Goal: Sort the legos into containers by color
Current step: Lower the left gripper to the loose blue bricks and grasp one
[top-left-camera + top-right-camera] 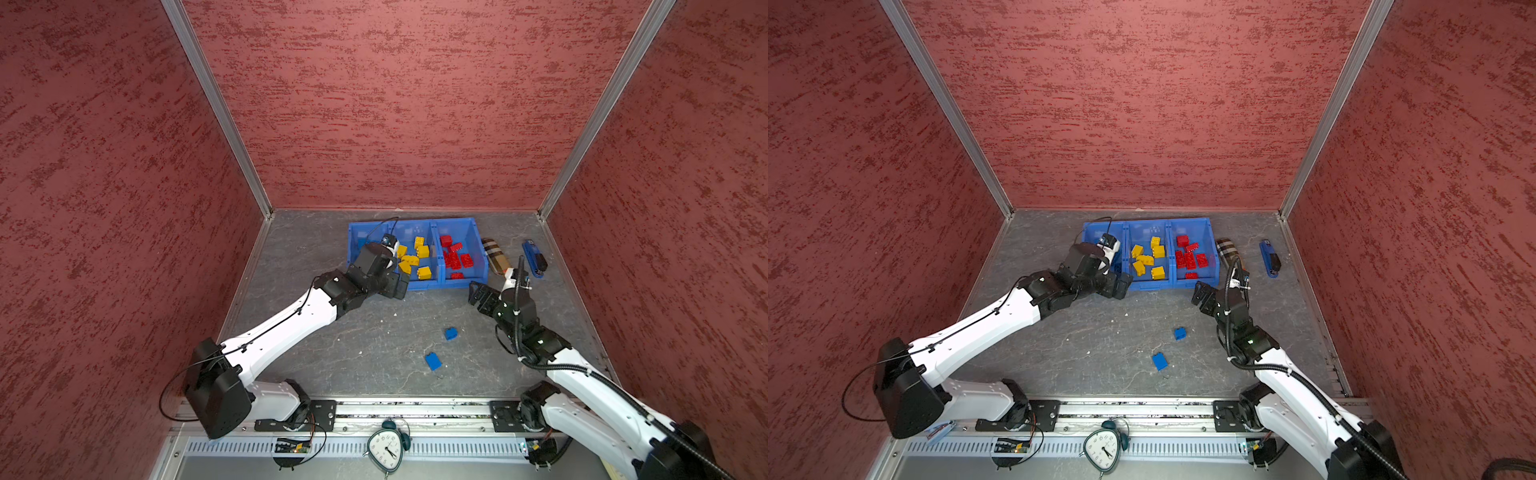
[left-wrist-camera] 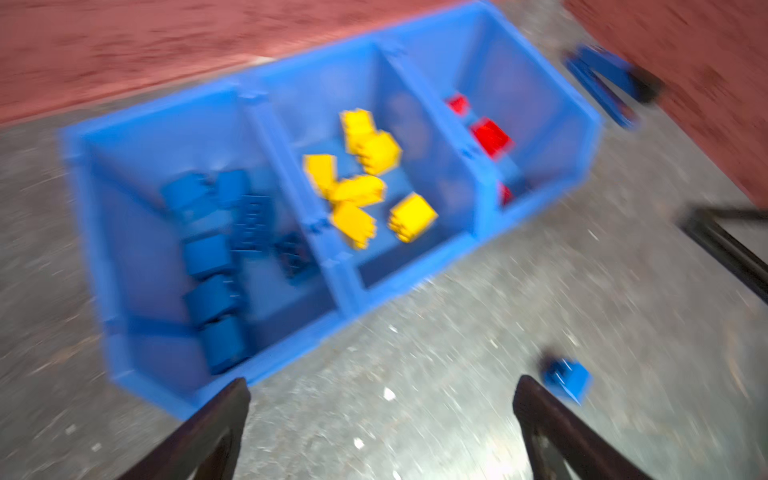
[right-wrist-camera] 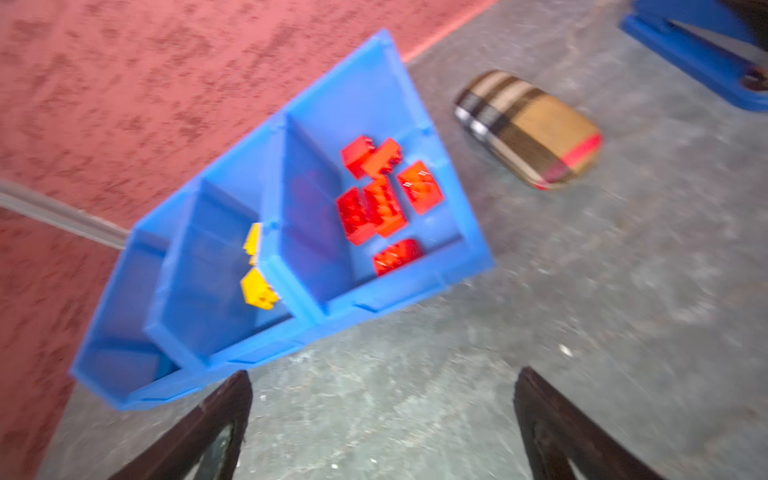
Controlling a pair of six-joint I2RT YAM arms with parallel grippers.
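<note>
Jaws first: L jaws stand wide apart w/ nothing btwn them, over the tabletop (image 1: 374,332) just in front of the bins (image 1: 461,283), by the left-hand bin. R jaws are spread too and empty, well above the tabletop near the front corner of the right-hand bin. Both wrist views are blurred, so don't trust fine detail.

Sorting looks nearly done. Blue bricks (image 2: 208,257) lie in the left-hand bin, yellow bricks (image 1: 415,257) in the middle one, red bricks (image 1: 455,257) in the right-hand one. Out on the tabletop, well apart from the bins, are a loose brick (image 1: 451,333) nearer the R arm (image 1: 536,340) and a second loose brick (image 1: 433,360) nearer the front rail (image 1: 415,409). Both are blue.

The step in hand, as I read it, is fetching those two. Come straight down over one and turn the wrist so the jaws meet two flat sides, not corners. Grip low, since smooth plastic can pop out. Lift enough to clear the bin wall and let go well inside the left-hand bin, not over the divider. The R arm is closer, but its way to that bin crosses the L arm (image 1: 291,320), so move one at a time.

Surface: grey, marbled, flat, w/ small pale specks. A plaid case (image 1: 494,257) and a stapler (image 1: 535,257) lie right of the bins; leave them alone. Red textured walls close three sides. A clock (image 1: 386,449) sits past the front rail.
</note>
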